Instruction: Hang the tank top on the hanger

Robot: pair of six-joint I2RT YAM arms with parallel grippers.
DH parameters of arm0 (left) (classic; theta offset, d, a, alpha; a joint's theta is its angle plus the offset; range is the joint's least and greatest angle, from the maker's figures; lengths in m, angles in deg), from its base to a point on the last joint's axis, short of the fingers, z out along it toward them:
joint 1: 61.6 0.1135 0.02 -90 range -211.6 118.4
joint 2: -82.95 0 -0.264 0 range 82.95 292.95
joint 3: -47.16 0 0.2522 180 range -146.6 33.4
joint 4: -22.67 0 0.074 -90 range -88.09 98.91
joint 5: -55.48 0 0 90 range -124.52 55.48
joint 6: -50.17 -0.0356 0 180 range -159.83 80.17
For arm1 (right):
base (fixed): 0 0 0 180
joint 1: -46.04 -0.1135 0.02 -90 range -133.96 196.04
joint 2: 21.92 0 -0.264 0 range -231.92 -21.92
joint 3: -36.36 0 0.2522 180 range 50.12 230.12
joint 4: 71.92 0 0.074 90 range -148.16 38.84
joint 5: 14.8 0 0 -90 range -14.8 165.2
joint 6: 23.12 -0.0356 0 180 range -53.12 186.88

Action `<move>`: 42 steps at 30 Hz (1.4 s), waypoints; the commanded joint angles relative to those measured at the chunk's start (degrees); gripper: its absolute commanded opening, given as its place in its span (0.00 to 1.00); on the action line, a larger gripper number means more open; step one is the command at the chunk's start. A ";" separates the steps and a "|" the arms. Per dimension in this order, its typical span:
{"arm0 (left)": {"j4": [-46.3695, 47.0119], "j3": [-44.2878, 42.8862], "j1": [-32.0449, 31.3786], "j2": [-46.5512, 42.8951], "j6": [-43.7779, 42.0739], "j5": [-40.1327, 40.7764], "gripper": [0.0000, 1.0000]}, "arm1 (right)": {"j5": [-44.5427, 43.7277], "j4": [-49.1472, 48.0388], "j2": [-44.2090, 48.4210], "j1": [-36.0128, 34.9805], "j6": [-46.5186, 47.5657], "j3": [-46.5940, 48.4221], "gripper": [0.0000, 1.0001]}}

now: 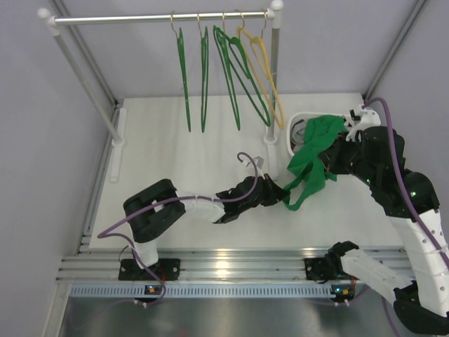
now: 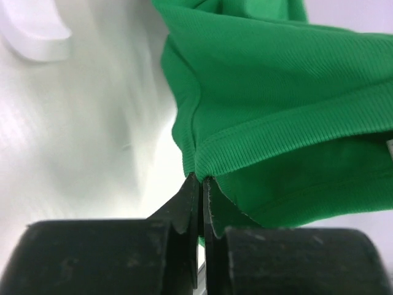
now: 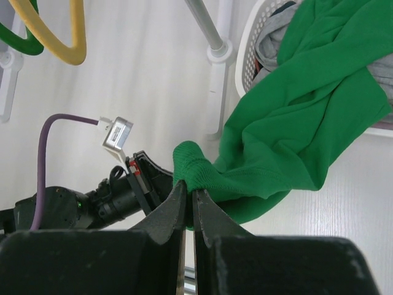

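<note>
The bright green tank top [image 1: 312,158] hangs stretched between both grippers, its upper part draped over the white basket [image 1: 295,121]. My left gripper [image 1: 284,197] is shut on its lower hem; the left wrist view shows the closed tips [image 2: 201,179] pinching the ribbed edge of the tank top [image 2: 276,92]. My right gripper [image 1: 331,167] is shut on a bunched fold; the right wrist view shows the tips [image 3: 189,187] clamped on the tank top [image 3: 295,123]. Four green hangers [image 1: 204,77] hang on the rail at the back, apart from both grippers.
A yellow hanger [image 1: 263,67] hangs rightmost on the rail [image 1: 161,19]. The rack's right post [image 1: 273,84] stands just left of the basket, which holds grey clothes [image 3: 276,43]. The left arm's camera cable [image 3: 46,147] loops near the garment.
</note>
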 commanded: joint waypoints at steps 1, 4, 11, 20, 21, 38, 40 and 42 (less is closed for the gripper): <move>-4.82 -1.30 -0.32 -4.76 -3.11 1.96 0.00 | 0.08 -1.62 0.51 -0.65 0.29 2.54 0.00; -12.17 -0.77 -0.67 -11.43 -6.98 5.29 0.00 | 0.61 -2.24 0.95 -0.65 1.61 4.12 0.00; -28.70 -5.94 -1.37 -29.08 -17.26 10.48 0.00 | 1.66 -1.89 -0.19 -0.65 3.37 14.22 0.00; -42.96 -21.67 -2.69 -37.55 -28.78 10.05 0.00 | 7.98 -4.52 -2.91 -0.65 4.08 26.61 0.00; -44.62 -22.99 -2.60 -37.90 -29.74 9.79 0.00 | 8.60 -4.79 -3.61 -0.65 4.07 28.80 0.00; -58.95 -42.34 -2.69 -44.93 -38.72 17.16 0.00 | 21.43 -10.23 -11.70 -0.65 -2.25 37.44 0.00; -60.28 -42.43 -2.69 -45.46 -38.63 18.65 0.00 | 23.89 -12.43 -11.70 -0.66 -3.91 35.07 0.00; -62.48 -41.29 -2.69 -45.81 -37.93 20.23 0.00 | 25.73 -14.27 -11.18 -0.65 -5.23 30.59 0.00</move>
